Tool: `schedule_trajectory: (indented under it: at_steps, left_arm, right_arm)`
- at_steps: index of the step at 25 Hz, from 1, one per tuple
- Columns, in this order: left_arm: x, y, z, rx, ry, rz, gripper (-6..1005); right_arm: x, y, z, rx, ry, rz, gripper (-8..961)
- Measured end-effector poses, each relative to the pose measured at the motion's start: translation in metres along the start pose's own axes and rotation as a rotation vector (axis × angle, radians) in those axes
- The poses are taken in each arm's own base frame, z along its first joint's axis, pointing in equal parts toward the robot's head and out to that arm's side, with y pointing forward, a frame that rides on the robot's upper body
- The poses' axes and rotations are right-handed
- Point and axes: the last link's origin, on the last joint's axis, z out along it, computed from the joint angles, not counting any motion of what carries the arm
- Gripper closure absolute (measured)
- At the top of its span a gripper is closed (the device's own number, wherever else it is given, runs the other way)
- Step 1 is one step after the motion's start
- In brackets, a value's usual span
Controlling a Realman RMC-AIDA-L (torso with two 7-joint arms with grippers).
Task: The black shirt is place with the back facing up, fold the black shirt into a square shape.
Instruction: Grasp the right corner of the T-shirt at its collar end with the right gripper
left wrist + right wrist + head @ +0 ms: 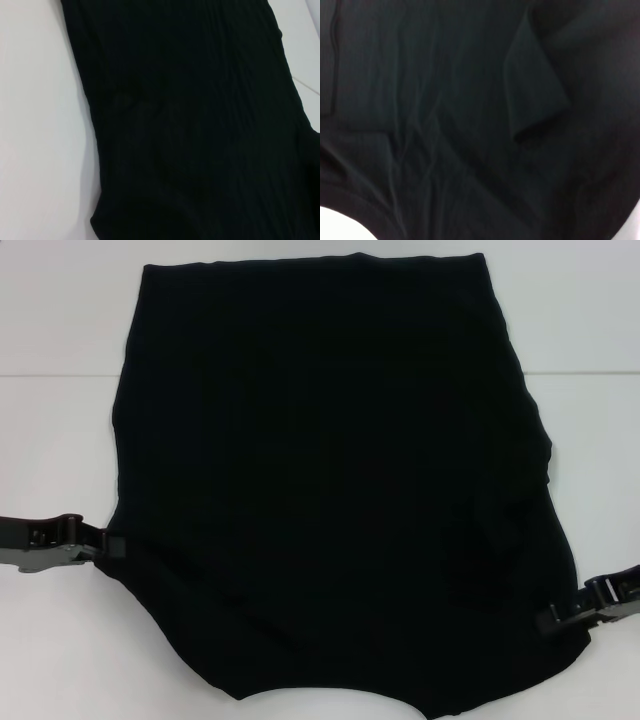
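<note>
Two black grippers meet the large plain black fabric shirt, spread flat on the white worktop with bare room around: left gripper and right gripper touch opposite near side edges, finger spread unclear.

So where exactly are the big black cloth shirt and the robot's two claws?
Black soft fabric shirt point(330, 480): head view, middle of its spread-out body.
Left claw point(112, 543): head view, tips at the shirt's left edge.
Right claw point(548, 620): head view, tips at the shirt's right edge.
</note>
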Motion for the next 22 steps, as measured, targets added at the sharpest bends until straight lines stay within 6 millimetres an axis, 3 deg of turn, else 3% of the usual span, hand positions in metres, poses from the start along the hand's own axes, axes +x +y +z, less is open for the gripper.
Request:
schedule_trajectory:
  at_steps: [8, 16, 22]
  left_arm:
    - [0.0, 0.0, 0.0, 0.0, 0.0, 0.002, 949]
    - [0.0006, 0.0005, 0.0001, -0.001, 0.001, 0.006, 949]
    - [0.0008, 0.0007, 0.0002, -0.002, 0.001, 0.007, 950]
  right_arm:
    - [-0.0014, 0.0051, 0.0025, -0.016, 0.006, -0.002, 292]
    - [0.0012, 0.001, -0.0008, -0.023, -0.006, 0.025, 524]
    - [0.0017, 0.0002, -0.0015, -0.022, -0.006, 0.029, 761]
